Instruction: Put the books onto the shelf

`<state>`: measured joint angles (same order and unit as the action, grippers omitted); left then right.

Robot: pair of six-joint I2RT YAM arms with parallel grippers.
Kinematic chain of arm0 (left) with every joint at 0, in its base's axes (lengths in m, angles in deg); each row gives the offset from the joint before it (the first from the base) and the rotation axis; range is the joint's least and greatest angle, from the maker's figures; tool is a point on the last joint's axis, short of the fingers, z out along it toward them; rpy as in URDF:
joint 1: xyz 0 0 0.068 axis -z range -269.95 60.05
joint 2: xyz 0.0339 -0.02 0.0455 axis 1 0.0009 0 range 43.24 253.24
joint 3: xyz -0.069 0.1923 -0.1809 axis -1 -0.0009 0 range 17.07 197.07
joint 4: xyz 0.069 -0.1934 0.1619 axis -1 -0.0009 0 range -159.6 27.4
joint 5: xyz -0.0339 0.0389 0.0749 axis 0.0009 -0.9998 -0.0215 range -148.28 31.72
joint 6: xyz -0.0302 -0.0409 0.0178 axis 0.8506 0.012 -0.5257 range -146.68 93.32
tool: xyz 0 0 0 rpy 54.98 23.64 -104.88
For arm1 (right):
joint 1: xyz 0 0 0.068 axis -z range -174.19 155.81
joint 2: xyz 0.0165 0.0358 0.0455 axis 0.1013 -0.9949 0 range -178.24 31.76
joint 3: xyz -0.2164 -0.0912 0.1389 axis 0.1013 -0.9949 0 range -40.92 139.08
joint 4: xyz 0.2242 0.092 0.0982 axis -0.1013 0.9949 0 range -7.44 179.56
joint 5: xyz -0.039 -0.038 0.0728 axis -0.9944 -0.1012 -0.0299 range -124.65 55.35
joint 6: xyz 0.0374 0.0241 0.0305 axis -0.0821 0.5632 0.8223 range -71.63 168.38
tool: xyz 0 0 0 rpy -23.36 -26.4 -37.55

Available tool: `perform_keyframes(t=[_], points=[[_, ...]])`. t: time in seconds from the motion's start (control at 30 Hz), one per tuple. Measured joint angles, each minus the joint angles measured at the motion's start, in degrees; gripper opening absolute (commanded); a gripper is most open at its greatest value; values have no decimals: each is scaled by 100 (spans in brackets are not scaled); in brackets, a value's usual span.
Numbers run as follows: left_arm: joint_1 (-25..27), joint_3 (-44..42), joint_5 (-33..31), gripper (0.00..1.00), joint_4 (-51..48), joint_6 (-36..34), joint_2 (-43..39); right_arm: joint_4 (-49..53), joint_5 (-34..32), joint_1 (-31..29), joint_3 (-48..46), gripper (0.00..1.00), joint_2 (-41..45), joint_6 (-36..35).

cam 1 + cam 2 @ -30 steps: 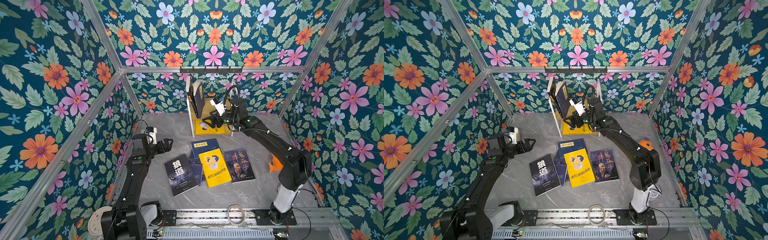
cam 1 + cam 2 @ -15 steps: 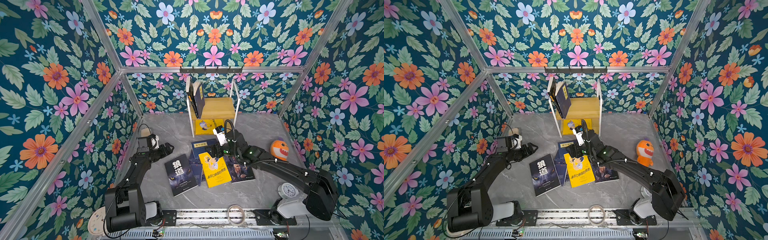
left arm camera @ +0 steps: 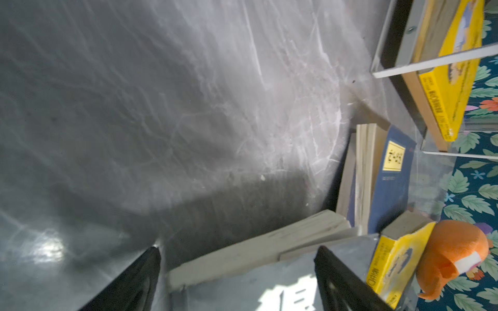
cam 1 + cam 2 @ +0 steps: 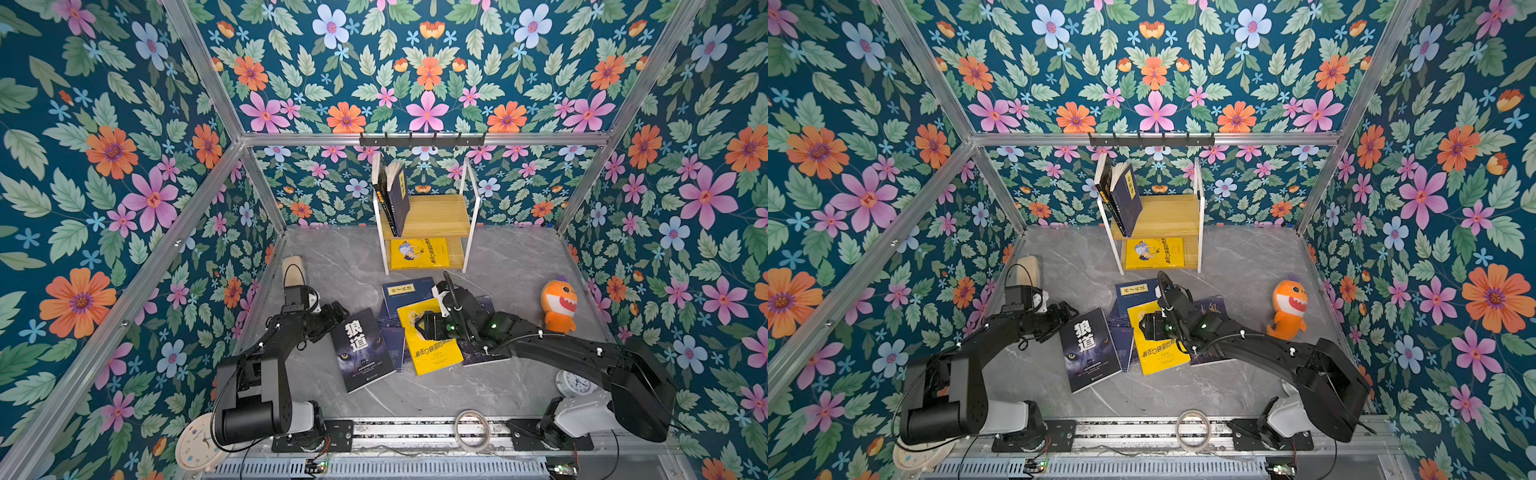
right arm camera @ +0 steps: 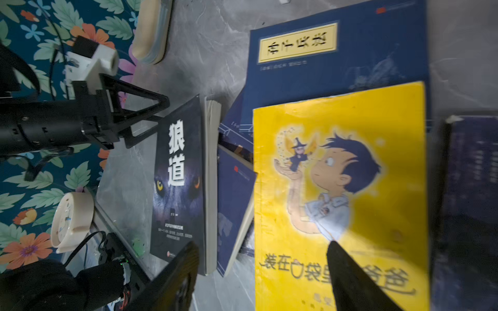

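The yellow cartoon-boy book (image 4: 432, 353) lay face up on the navy books (image 4: 400, 291), on the tabletop (image 4: 519, 266) near the front of the shelf (image 4: 432, 216). The right gripper (image 4: 420, 325) hung over it, jaws apart, empty. It would do best to pinch an overhanging edge, not the flat cover. The left gripper (image 4: 338, 311), also wide open and empty, sat beside the wolf-face book (image 4: 361, 349) and could steady the pile.

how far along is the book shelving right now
Done: upright books lean on the shelf's top board, and a shelved yellow book lies flat on the lower one. In hand: nothing is held. The right end effector is open over the loose yellow book, and the left end effector is open by the wolf book. Left: those two, the navy pile and a dark book, all on the table.
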<state>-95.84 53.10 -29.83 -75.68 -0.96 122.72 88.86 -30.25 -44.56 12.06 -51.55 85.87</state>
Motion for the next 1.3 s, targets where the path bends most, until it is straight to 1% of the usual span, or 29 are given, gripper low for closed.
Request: perform_keyframes(t=[0.1, 0.33, 0.43, 0.57, 0.7, 0.8, 1.1, 1.2, 1.23, 1.3], points=[[-2, -81, 26, 89, 125, 118, 70, -20, 192, -168, 446, 62, -426, -9], [7, -236, 319, 85, 697, 348, 186, 37, 623, -422, 1473, 56, -1749, -70], [26, -262, 345, 83, 813, 470, 199, 245, 769, -509, 1939, 49, -2227, -195], [81, -262, 431, 82, 881, 597, 219, 345, 962, -533, 2262, 47, -2671, -247], [166, -160, 470, 77, 726, 601, 256, 452, 1073, -518, 2437, 39, -3088, -282], [243, -46, 494, 73, 588, 577, 240, 455, 1200, -516, 2546, 36, -3331, -243], [367, 155, 675, 48, 540, 557, -155, 203, 1502, -459, 2664, 35, -3565, -107], [369, 210, 721, 36, 529, 555, -264, 166, 1552, -452, 2715, 36, -3611, -76], [369, 236, 750, 31, 527, 549, -302, 153, 1561, -450, 2726, 37, -3617, -46], [374, 280, 793, 21, 505, 466, -363, 133, 1596, -444, 2726, 42, -3611, -46]])
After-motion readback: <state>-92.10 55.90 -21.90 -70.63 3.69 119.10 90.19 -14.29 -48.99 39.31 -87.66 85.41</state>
